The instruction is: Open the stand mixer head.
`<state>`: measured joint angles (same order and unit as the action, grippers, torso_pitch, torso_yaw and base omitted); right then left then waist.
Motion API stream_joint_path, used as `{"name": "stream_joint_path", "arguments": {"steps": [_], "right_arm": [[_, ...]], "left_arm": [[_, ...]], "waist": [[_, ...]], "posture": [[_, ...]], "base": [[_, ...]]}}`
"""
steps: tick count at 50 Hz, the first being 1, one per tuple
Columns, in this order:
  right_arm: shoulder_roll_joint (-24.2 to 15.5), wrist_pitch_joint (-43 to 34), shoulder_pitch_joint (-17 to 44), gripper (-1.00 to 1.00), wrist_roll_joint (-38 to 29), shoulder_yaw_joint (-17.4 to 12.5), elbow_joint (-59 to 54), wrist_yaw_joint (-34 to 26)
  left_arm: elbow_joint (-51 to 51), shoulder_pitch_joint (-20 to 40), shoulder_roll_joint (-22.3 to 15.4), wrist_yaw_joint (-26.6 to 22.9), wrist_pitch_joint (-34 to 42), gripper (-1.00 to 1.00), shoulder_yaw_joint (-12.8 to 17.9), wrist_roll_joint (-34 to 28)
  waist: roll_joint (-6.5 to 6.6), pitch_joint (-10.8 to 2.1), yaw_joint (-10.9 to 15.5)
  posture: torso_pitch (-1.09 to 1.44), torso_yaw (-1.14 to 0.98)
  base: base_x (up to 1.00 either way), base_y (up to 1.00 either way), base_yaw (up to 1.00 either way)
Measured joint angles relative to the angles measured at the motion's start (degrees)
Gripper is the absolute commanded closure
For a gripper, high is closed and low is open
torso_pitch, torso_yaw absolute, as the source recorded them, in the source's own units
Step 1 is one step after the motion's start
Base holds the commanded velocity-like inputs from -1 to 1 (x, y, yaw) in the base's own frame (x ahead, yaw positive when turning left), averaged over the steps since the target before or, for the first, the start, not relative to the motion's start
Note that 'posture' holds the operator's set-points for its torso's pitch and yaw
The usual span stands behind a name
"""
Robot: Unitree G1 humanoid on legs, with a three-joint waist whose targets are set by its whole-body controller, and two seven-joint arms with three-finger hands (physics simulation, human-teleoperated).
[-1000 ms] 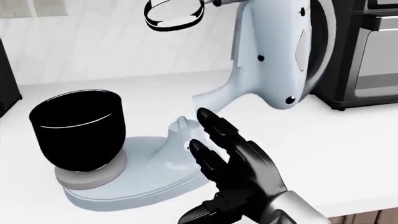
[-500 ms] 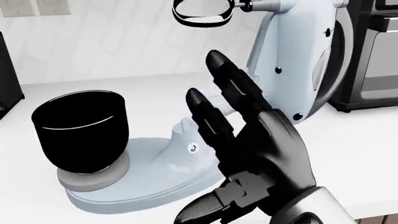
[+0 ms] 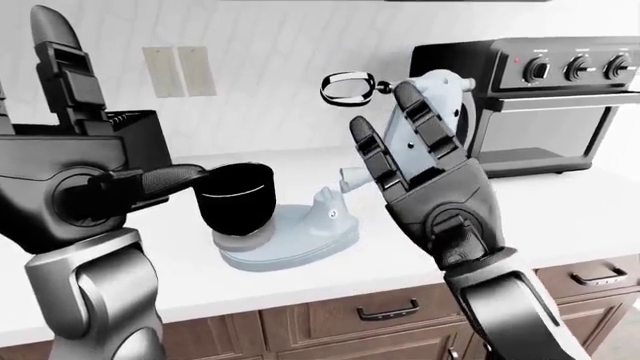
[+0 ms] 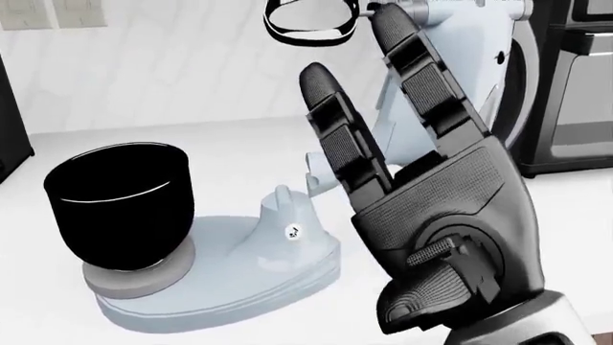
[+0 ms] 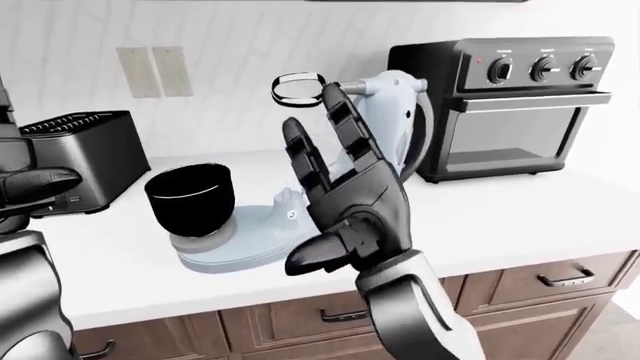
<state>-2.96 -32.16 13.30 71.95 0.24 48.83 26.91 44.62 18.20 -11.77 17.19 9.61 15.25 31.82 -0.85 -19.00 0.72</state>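
On the white surface (image 5: 560,217), a stand mixer (image 5: 390,127) sits with its head tilted up.

The head looks already raised, the whisk (image 5: 297,88) high above the black bowl (image 5: 190,199) on the base (image 5: 245,236), so the task seems close to done. The right hand (image 4: 422,187), fingers spread and holding nothing, hovers between camera and mixer; the next move would be to withdraw it. The left hand (image 3: 70,187) is raised, also open and empty. A toaster oven (image 5: 515,105) stands just right of the mixer, a toaster (image 5: 85,161) to its left.
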Motion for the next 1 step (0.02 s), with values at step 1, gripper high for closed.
{"name": "stream_joint_path", "arguments": {"steps": [1], "right_arm": [[0.0,0.1,0.0,-1.00,0.0,0.0,-0.1,0.1]], "left_arm": [[0.0,0.0,0.0,0.0,0.0,-0.97,0.1,0.0]], "waist": [[-0.01,0.03,0.0]], "posture": [[-0.47,0.00]], "base": [[0.00,0.00,0.00]]}}
